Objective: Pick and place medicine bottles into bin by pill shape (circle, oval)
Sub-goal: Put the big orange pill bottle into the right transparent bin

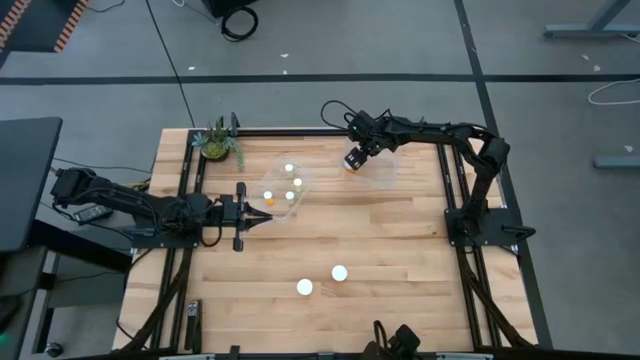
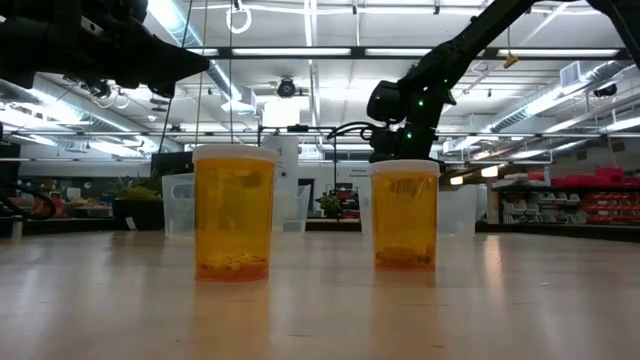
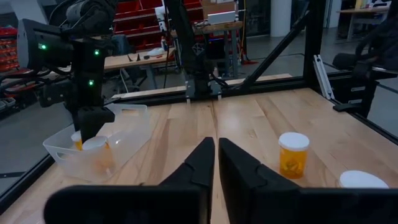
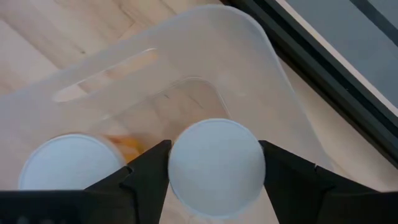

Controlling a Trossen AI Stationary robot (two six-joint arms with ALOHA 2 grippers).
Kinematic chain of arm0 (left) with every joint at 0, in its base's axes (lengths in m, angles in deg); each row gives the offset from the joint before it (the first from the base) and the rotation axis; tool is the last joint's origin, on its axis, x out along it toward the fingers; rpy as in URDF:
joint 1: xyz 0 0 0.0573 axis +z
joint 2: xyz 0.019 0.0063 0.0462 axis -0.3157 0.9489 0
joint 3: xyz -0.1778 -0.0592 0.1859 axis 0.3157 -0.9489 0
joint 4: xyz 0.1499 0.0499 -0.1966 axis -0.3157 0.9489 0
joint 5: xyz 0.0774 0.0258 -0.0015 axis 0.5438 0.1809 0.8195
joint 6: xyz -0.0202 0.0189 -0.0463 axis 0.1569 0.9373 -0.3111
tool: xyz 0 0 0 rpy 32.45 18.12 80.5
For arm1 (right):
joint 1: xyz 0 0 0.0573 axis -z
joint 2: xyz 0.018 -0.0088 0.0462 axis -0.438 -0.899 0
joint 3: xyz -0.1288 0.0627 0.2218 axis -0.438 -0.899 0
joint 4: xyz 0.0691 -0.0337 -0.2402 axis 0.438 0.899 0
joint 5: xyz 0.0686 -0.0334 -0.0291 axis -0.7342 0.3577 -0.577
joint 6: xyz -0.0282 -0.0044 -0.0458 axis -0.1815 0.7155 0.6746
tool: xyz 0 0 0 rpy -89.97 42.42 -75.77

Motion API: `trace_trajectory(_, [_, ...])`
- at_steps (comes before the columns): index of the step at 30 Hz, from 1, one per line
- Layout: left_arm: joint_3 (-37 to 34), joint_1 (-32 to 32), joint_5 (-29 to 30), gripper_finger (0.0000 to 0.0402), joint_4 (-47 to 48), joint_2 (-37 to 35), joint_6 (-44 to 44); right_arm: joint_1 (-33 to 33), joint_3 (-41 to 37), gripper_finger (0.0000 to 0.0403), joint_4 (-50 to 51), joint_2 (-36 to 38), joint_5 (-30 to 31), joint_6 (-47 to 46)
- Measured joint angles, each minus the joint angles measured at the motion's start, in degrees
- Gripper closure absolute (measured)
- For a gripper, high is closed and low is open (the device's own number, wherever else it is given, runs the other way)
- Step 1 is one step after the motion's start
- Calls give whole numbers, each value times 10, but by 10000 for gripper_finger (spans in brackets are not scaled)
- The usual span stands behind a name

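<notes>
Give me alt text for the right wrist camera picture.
The right gripper holds a white-capped bottle between its two dark fingers, above a clear plastic bin on the wooden table. Another white-capped bottle stands in the bin beside it.

Right tool point(image 4: 214, 163): its 2 dark fingers point(image 4: 146, 171) clamp a white bottle cap point(image 4: 216, 160) between them.
Second cap point(image 4: 68, 163): white, beside the gripped one, with an amber body showing at its edge.
Bin point(image 4: 249, 56): translucent, slotted handle in its wall, both caps over it.
Counter point(image 4: 56, 43): light wood, dark frame at its edge.
</notes>
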Motion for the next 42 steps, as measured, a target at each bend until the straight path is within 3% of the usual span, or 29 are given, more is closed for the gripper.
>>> trace_trajectory(21, [0, 0, 0, 375, 0, 0, 0, 2, 2, 159, -2, 15, 3, 1])
trace_trajectory(31, [0, 0, 0, 368, 0, 0, 0, 1, 15, 136, 10, 24, 2, -5])
trace_trajectory(42, [0, 0, 0, 370, 0, 0, 0, -52, 60, 127, 17, 24, 0, 12])
